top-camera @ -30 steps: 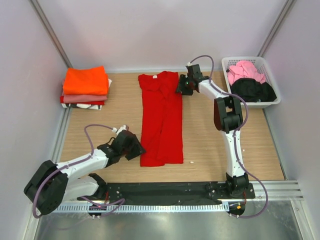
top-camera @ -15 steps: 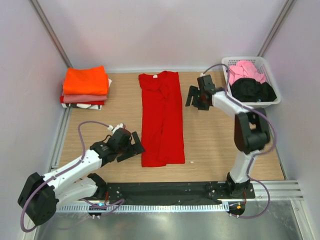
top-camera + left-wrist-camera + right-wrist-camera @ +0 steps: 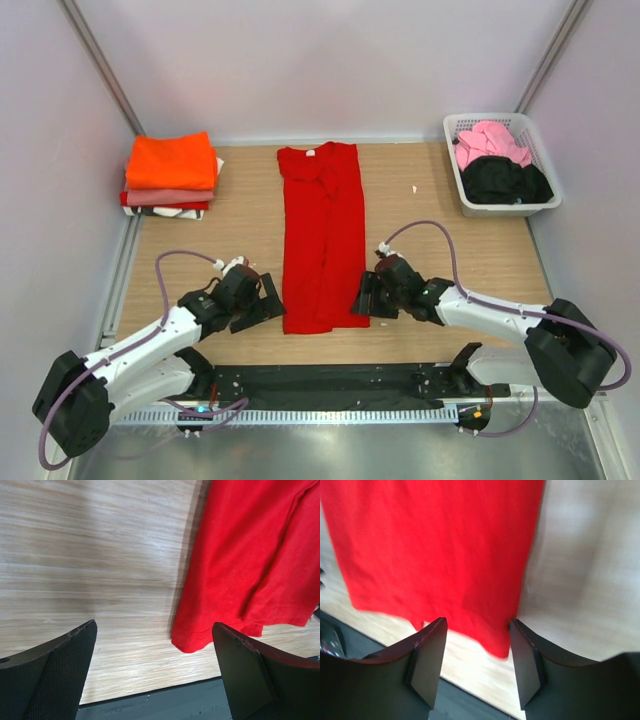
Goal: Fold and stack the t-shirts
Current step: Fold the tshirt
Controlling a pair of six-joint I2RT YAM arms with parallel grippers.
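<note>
The red t-shirt [image 3: 322, 240] is laid flat as a long folded strip at the centre of the wooden surface [image 3: 440, 230]. The left hand [image 3: 262, 303] is held released, jaws wide, beside its lower-left corner. The right hand [image 3: 365, 298] is likewise unclenched at the lower-right corner, with nothing grasped. Folded t-shirts [image 3: 172, 175] are stacked at the upper left.

Robotics laboratory test cell. Indicators: plain white enclosure walls [image 3: 320, 60] at 9, 12 and 3 o'clock; wood-grain worktop [image 3: 240, 230]; black mounting plate [image 3: 330, 381] and slotted aluminium rail [image 3: 330, 415] at 6 o'clock.
</note>
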